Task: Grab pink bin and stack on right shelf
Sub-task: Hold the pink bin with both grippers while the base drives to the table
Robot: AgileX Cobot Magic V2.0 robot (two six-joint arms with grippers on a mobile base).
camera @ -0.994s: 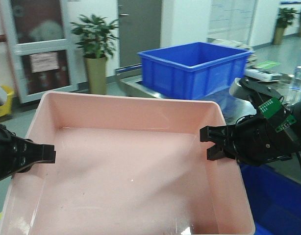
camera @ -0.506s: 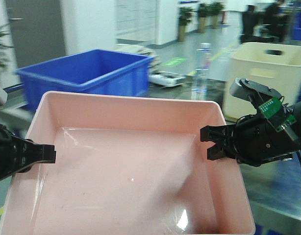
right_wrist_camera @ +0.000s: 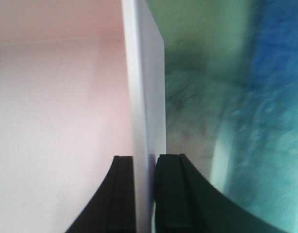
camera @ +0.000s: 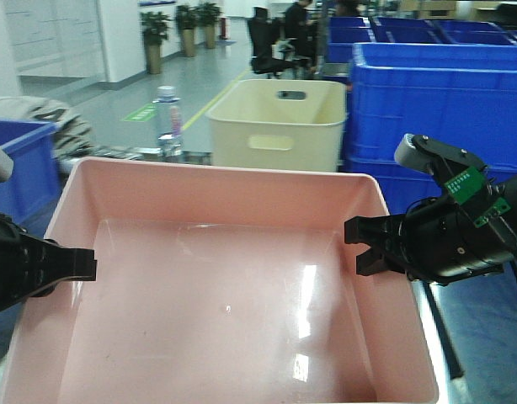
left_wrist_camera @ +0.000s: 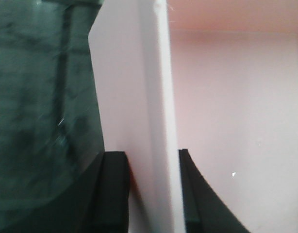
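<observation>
The pink bin [camera: 225,311] fills the lower middle of the front view, held up between both arms, and it is empty. My left gripper [camera: 83,264] is shut on its left wall, and my right gripper [camera: 359,249] is shut on its right wall. In the left wrist view the gripper [left_wrist_camera: 150,154] has one finger on each side of the pale wall [left_wrist_camera: 139,87]. In the right wrist view the gripper [right_wrist_camera: 145,159] pinches the thin wall [right_wrist_camera: 144,73] in the same way. I cannot make out the black right shelf in any view.
A cream bin [camera: 279,126] with handle slots stands straight ahead behind the pink bin. Big blue crates [camera: 444,101] are stacked at the right rear. A water bottle [camera: 166,114] stands at the left rear, and another blue crate [camera: 18,168] sits at the far left.
The whole view has swung to the right: the blue crate slid from the middle to the far left, and the cream bin and stacked crates came ahead. Both grips on the bin are unchanged.
</observation>
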